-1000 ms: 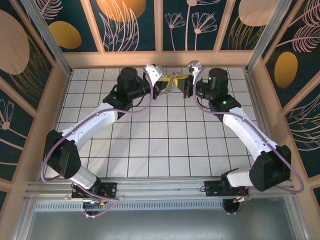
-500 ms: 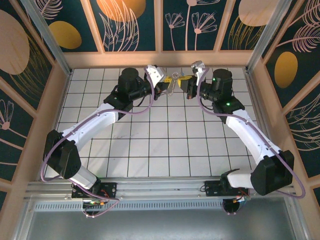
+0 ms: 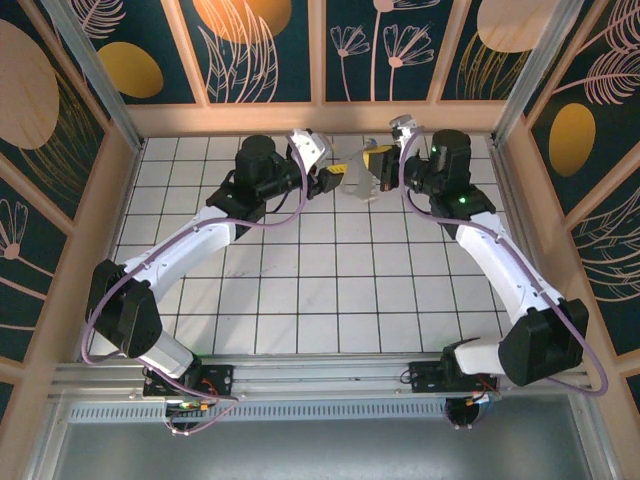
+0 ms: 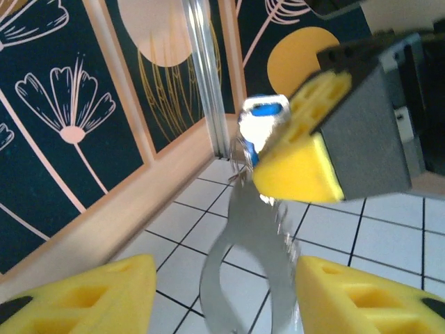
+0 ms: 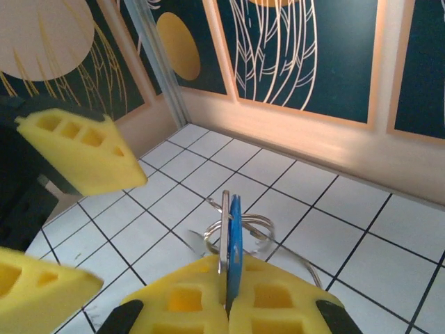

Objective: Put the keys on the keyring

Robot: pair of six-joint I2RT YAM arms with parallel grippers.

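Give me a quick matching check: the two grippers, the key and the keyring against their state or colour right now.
Things:
1. left gripper
2. right gripper
3. key
4. keyring

States or colours:
A. silvery grey loop
B. blue head
C. fingers apart
D. clamped on the key

Pairs: 1-C, 2-D, 3-B, 4-A

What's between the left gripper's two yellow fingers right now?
In the left wrist view, the keyring hangs between the fingers of the open left gripper, below the blue-headed key.
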